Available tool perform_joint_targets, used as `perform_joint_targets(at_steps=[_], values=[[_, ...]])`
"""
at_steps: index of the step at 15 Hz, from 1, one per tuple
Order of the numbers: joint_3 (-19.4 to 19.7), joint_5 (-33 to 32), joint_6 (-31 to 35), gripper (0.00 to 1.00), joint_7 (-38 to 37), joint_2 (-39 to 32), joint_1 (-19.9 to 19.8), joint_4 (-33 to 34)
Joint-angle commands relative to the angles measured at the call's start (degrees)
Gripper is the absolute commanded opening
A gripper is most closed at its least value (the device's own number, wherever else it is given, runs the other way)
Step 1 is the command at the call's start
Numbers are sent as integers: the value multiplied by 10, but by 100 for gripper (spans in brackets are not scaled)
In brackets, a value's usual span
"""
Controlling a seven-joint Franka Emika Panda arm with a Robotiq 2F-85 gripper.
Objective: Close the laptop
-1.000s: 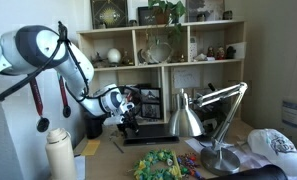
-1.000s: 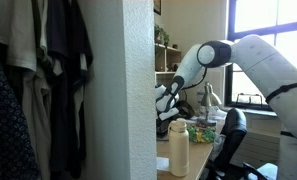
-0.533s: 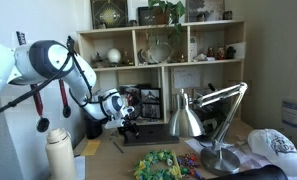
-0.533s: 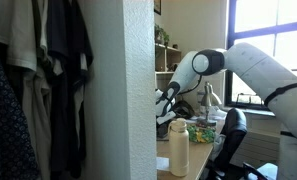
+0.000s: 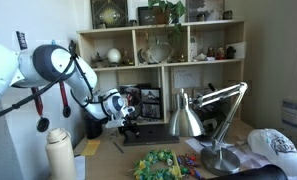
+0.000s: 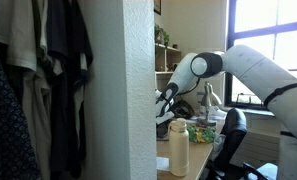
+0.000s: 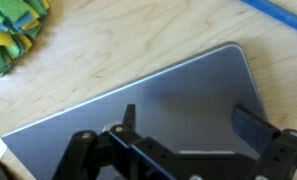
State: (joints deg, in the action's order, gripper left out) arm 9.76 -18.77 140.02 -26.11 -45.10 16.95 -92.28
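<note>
The laptop (image 7: 178, 95) lies on the wooden desk with its grey lid down flat, so the screen and keyboard are hidden. My gripper (image 7: 191, 125) hovers just over the lid with its two fingers spread apart and nothing between them. In both exterior views the gripper (image 5: 128, 120) (image 6: 166, 103) sits low over the desk in front of the shelf unit. The laptop shows only as a thin dark slab (image 5: 153, 134) beside it.
A silver desk lamp (image 5: 191, 115) stands right of the laptop. A green-yellow bundle (image 5: 158, 163) (image 7: 13, 30) lies in front. A white bottle (image 5: 58, 152) (image 6: 178, 146) stands at the desk's near end. A cubby shelf (image 5: 168, 50) rises behind, and a white cap (image 5: 278, 145) lies at the right.
The arm's elbow has dropped a little and shifted. The gripper has stayed almost still over the laptop.
</note>
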Motion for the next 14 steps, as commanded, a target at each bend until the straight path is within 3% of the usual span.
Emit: perform_joint_targets(at_steps=[1, 14], values=[[1, 2, -1, 100, 1, 1, 1, 1], [4, -31, 4, 100, 10, 126, 3, -109]])
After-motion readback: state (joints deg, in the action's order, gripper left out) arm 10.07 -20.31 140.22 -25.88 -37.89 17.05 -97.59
